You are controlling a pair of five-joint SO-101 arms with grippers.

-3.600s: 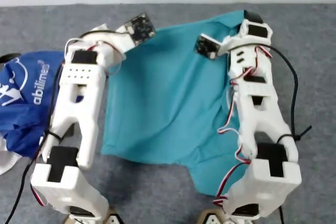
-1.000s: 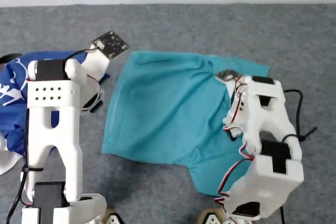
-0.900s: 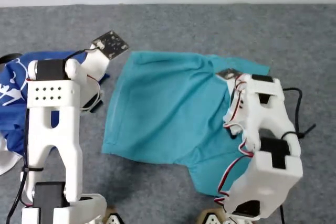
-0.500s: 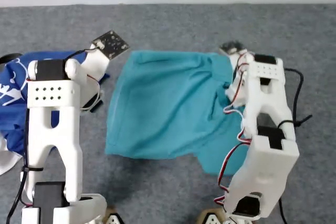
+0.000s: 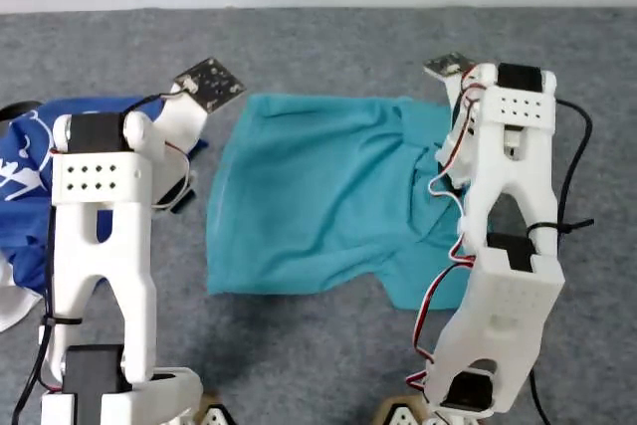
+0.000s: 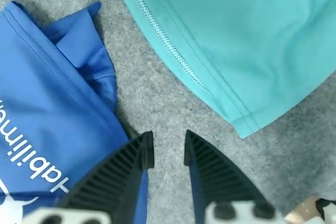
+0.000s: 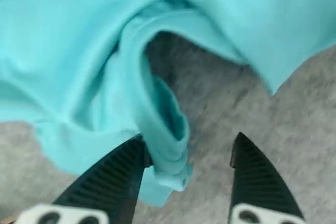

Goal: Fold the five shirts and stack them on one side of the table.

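Teal shirt (image 7: 63, 51) fabric is bunched between the wide-open jaws of the right tool (image 7: 189, 142), lying against one jaw, ungripped.

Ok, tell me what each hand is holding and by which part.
Nothing is held. The left hand is open above the table. The right hand is open; a fold of the teal shirt lies against it, unclamped.
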